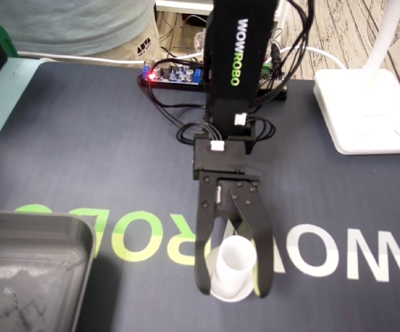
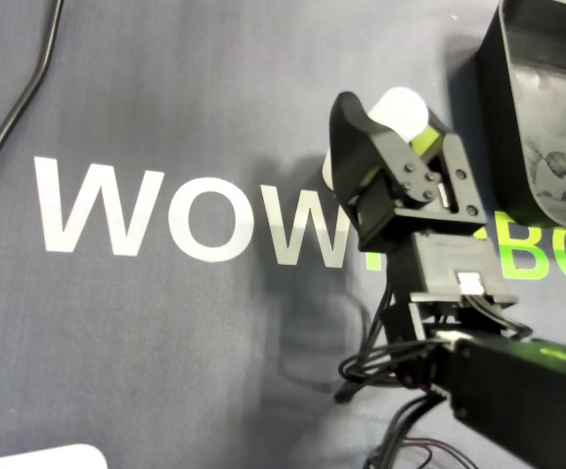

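Straddling the white cup [image 1: 235, 257] on the dark mat [image 1: 82, 152], gripper [image 1: 233, 290] sits low, jaws parted, not clamped.

The black gripper [image 1: 233, 292] has its jaws spread either side of a small white plastic cup [image 1: 237, 257] on the dark printed mat [image 1: 82, 152]. A grey metal tray [image 1: 48, 223] lies well apart, lower left.

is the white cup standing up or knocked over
Upright: the white cup stands on its wider base on the mat, round top facing up, between the two fingers of the claw.
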`<move>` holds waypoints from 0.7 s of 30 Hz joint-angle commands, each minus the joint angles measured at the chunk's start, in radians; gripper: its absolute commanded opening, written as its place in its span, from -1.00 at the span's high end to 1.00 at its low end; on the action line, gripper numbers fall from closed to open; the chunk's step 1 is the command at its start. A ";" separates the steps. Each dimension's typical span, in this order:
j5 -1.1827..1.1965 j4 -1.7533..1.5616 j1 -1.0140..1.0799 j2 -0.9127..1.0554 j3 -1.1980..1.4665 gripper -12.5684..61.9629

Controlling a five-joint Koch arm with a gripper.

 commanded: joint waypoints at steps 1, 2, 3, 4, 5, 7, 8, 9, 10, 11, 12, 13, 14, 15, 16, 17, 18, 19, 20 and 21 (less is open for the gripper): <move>0.018 -0.080 -0.009 -0.002 -0.011 0.11; 0.025 -0.081 -0.011 -0.006 -0.011 0.13; 0.029 -0.080 -0.012 -0.009 -0.011 0.16; 0.034 -0.080 -0.015 -0.012 -0.011 0.18; 0.040 -0.080 -0.018 -0.015 -0.011 0.19; 0.054 -0.081 -0.025 -0.020 -0.011 0.26; 0.057 -0.081 -0.028 -0.023 -0.012 0.27; 0.063 -0.081 -0.031 -0.026 -0.011 0.31; 0.069 -0.081 -0.032 -0.026 -0.012 0.33; 0.077 -0.083 -0.035 -0.028 -0.012 0.34; 0.081 -0.083 -0.037 -0.031 -0.014 0.35; 0.089 -0.083 -0.040 -0.032 -0.014 0.40; 0.098 -0.084 -0.043 -0.032 -0.014 0.44; 0.107 -0.084 -0.043 -0.032 -0.012 0.47; 0.112 -0.084 -0.044 -0.032 -0.011 0.51; 0.115 -0.084 -0.046 -0.032 -0.011 0.53; 0.118 -0.084 -0.046 -0.032 -0.012 0.53; 0.121 -0.084 -0.046 -0.032 -0.014 0.53; 0.121 -0.086 -0.048 -0.031 -0.014 0.53; 0.123 -0.084 -0.046 -0.029 -0.014 0.53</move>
